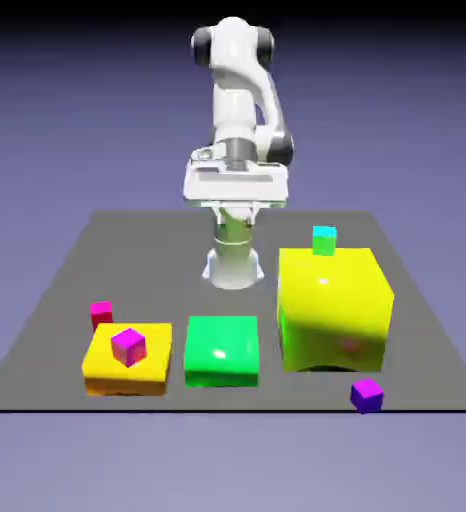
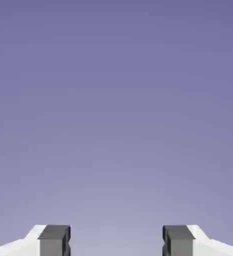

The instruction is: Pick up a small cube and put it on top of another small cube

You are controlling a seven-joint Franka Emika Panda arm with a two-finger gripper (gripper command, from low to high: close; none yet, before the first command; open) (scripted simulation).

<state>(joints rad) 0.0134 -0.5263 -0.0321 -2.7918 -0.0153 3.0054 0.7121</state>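
Note:
The small cube (image 1: pixel 100 313), hot-pink on top with red sides, rests on the grey table just behind a low yellow block (image 1: pixel 107 368) at the exterior view's left. A magenta-and-purple cube (image 1: pixel 128 346) sits on that low yellow block. My gripper (image 2: pixel 116 240) is open, and only the blue-violet backdrop shows between its grey fingertips (image 2: pixel 54 239). The white hand (image 1: pixel 235 185) hangs high near the arm's base, far above and behind all the cubes.
A low green block (image 1: pixel 221 350) lies in the middle front. A large yellow block (image 1: pixel 334 308) stands at the right with a small cyan cube (image 1: pixel 324 240) on top. A dark purple cube (image 1: pixel 367 394) sits by the table's front edge.

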